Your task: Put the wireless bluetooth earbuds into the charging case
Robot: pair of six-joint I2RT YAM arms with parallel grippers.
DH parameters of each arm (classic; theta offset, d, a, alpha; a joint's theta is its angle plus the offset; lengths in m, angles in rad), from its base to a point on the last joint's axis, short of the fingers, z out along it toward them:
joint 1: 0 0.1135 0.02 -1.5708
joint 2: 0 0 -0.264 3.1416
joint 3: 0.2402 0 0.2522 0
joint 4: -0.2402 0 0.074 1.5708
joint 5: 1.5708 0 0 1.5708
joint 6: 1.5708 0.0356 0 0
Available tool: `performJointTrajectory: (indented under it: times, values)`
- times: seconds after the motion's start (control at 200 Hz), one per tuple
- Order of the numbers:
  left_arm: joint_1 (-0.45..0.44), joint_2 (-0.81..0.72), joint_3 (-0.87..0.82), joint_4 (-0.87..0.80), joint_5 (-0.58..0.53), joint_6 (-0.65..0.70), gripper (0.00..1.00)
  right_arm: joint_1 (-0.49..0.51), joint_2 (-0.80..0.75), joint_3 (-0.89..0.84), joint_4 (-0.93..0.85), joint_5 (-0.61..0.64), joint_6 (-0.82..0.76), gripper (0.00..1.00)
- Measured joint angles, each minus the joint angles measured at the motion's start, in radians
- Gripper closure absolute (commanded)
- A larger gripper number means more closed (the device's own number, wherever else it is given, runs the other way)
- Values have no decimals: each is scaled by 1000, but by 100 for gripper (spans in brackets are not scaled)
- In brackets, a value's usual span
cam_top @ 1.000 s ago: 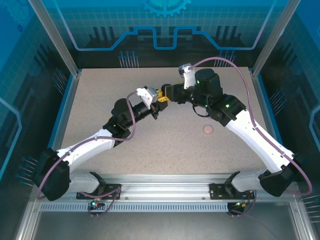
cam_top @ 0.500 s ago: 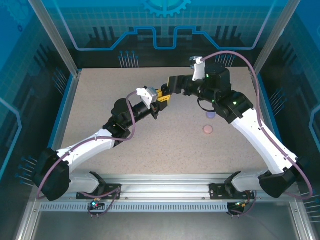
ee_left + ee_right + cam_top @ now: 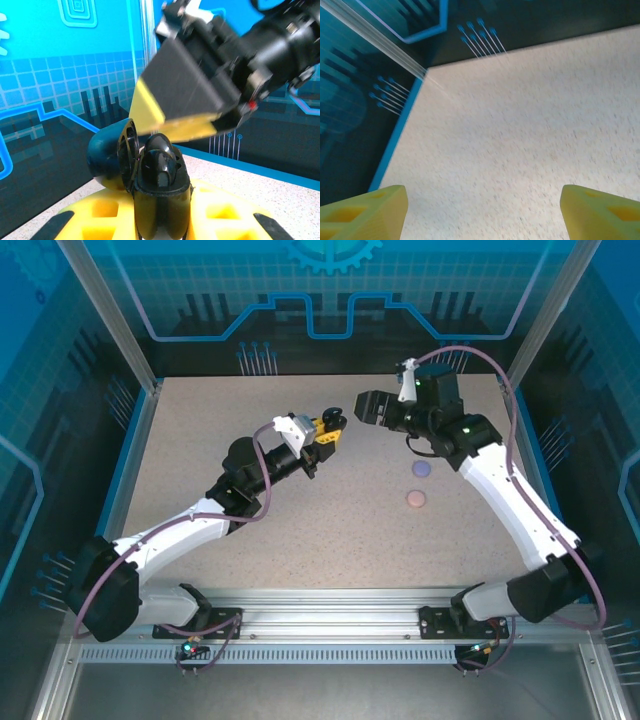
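Left wrist view: the left gripper clamps an open black case, with what looks like a black earbud seated inside. From above, the right gripper hangs at its 2 o'clock; its own camera shows fingers spread wide, empty.

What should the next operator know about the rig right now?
The left gripper is shut on the open black case, held above the table. The right gripper is open and empty, close beside it. A glossy black shape sits in the case, likely an earbud; seating unclear. The lilac case and pink case lie on the table, contents unknown. Left: verify the black pair, close up.
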Motion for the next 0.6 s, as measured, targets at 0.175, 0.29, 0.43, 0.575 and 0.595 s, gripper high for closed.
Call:
performJointTrajectory:
  times: [0.175,0.29,0.43,0.575,0.595]
  values:
    - [0,0,-13,11,-4,20,100,-5,106,22,-97,-10,-15,20]
    - [0,15,-32,23,-9,23,100,-7,167,78,-158,-8,-36,20]
    - [0,48,-49,25,-9,23,100,-7,217,163,-211,-6,-56,20]
    - [0,69,-57,26,-8,23,100,-7,259,251,-237,-6,-61,21]
    - [0,70,-58,26,-8,23,100,-7,266,262,-239,-6,-61,21]
